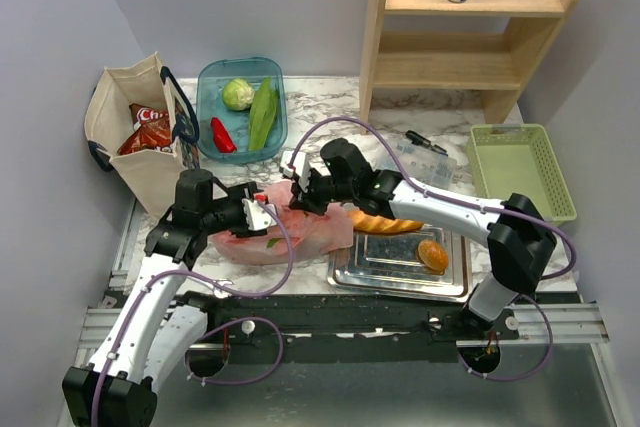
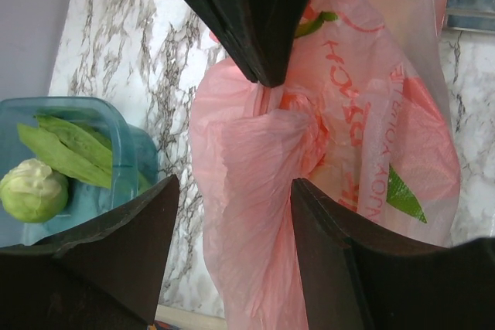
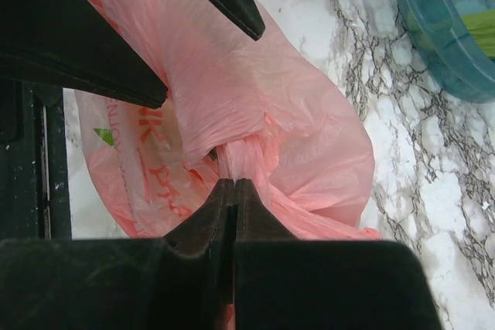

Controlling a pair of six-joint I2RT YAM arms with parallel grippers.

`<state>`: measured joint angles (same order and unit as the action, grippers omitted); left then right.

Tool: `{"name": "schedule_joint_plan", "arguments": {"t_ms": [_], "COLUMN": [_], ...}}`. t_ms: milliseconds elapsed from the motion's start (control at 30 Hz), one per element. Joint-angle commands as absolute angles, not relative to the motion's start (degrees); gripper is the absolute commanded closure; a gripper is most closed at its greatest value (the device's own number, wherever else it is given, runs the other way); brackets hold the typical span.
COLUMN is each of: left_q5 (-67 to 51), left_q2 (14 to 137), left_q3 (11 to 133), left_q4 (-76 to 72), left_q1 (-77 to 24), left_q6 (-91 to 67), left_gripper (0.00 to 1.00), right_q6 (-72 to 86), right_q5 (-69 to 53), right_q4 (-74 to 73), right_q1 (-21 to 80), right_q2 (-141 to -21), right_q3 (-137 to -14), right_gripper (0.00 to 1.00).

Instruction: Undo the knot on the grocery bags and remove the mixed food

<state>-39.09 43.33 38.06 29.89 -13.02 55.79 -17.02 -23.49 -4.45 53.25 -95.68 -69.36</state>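
**Knot pinched, bag contents veiled**

The pink bag (image 1: 300, 237) is laid on the marble surface (image 1: 325, 102), and its contents are hidden behind the crinkled film. At the bag's left side, the left hand (image 1: 260, 210) is held open, with fingers spread either side of a fold. Over the bag's top, the right hand (image 1: 300, 189) is closed on the knot (image 3: 240, 152); how much film is caught cannot be made out. Beyond the bag to the left, the canvas tote (image 1: 125, 107) is stood, with red chip bags (image 1: 148, 130) half hidden inside.
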Motion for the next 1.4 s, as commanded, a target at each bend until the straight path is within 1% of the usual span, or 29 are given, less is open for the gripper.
{"name": "schedule_joint_plan", "arguments": {"t_ms": [0, 67, 133, 167, 233, 267, 400, 567, 700, 800, 833, 900, 933, 967, 1000, 1033, 1100, 1133, 1167, 1200, 1233, 1267, 1300, 1367], "left_q5": [-37.65, -35.21, -31.55, -30.09, -28.31, -28.73, -34.65, -38.48, -40.98, -46.32, -48.93, -53.27, -53.47, -53.07, -52.93, -52.72, -52.24, -52.22, -52.08, -51.66, -50.75, -49.02, -47.21, -45.8], "left_q2": [42.98, 43.36, 44.08, 44.35, 43.74, 42.88, 38.34, 34.61, 34.18, 36.43, 37.23, 37.76, 37.7, 37.58, 37.61, 37.7, 37.63, 37.49, 37.44, 37.35, 37.28, 37.33, 37.71, 39.85], "left_q3": [35.63, 34.25, 34.04, 34.65, 36.4, 37.11, 38.92, 37.46, 37.92, 40.25, 41.36, 42.05, 42.02, 42.09, 42.33, 42.59, 42.89, 43.03, 43.15, 43.45, 43.8, 44.45, 45.08, 46.84], "left_q4": [30.44, 28.41, 26.22, 25.64, 26.39, 26.45, 29.76, 32.82, 30.58, 29.24, 29.96, 28.25, 26.59, 25.22, 24.71, 24.54, 24.36, 24.39, 24.35, 24.04, 23.93, 24.09, 24.45, 25.73], "left_q1": [-13.98, -14.78, -15.64, -15.64, -15.21, -14.21, -5.53, 6.13, 13.17, 15.8, 15.82, 15.73, 15.58, 15.48, 15.53, 15.48, 15.47, 15.47, 15.51, 15.47, 15.55, 15.71, 16.19, 20.41], "left_q6": [61.39, 62.04, 59.56, 57.43, 53.18, 50.21, 40.83, 37.36, 30.81, 23.22, 22.21, 17.86, 15.96, 14.49, 14.29, 14.39, 14.58, 14.61, 14.3, 13.5, 12.66, 11.96, 11.54, 11.07], "left_gripper": [0.39, 0.42, 0.62, 0.75, 0.97, 1.0, 1.0, 1.0, 1.0, 1.0, 1.0, 1.0, 1.0, 1.0, 1.0, 1.0, 1.0, 1.0, 1.0, 1.0, 1.0, 1.0, 1.0, 1.0], "right_q6": [-17.25, -16.87, -16.77, -17.08, -18.26, -19.24, -22.56, -25.99, -27.15, -24.5, -23.31, -19.59, -17.49, -15.87, -14.36, -13.7, -12.51, -12.52, -13.32, -14.34, -15.33, -15.85, -16.34, -16.01], "right_q5": [-22.34, -22.63, -22.15, -21.44, -18.75, -17.39, -12.36, -10.94, -10.72, -12.65, -15.05, -20.43, -22.06, -23.51, -23.59, -23.43, -22.94, -22.62, -22.38, -21.38, -19.98, -17.72, -16.48, -17.15], "right_q4": [-6.02, -6.07, -6.23, -6.68, -7.83, -8.56, -12.58, -14.88, -15.23, -14.18, -13.74, -12.78, -11.62, -10.53, -9.1, -8.33, -7.46, -6.99, -6.99, -7.77, -8.59, -9.2, -9.91, -10.14], "right_q1": [53.45, 53.45, 53.45, 53.46, 53.35, 53.32, 52.12, 49.45, 47.91, 47.55, 47.62, 47.55, 47.63, 47.78, 48.09, 48.38, 48.5, 48.56, 48.52, 48.53, 48.45, 48.36, 47.99, 46.28], "right_q2": [-92.96, -92.23, -91.64, -91.48, -90.71, -90.09, -86.74, -81.66, -80.24, -81.46, -82.32, -84.38, -85.21, -86.36, -87.36, -88.87, -92.04, -93.49, -94.64, -95.89, -96.62, -96.84, -96.34, -94.39], "right_q3": [-69.26, -69.09, -68.79, -68.62, -67.77, -67.09, -63.0, -57.82, -58.05, -62.46, -64.51, -69.61, -71.26, -72.94, -73.85, -75.14, -77.36, -78.13, -78.74, -79.58, -80.27, -80.94, -81.25, -81.2], "right_gripper": [0.99, 0.99, 0.99, 0.99, 0.99, 0.99, 0.99, 0.99, 0.99, 0.99, 0.94, 0.43, 0.25, 0.17, 0.03, 0.0, 0.0, 0.04, 0.14, 0.36, 0.65, 0.86, 0.99, 0.99]}}
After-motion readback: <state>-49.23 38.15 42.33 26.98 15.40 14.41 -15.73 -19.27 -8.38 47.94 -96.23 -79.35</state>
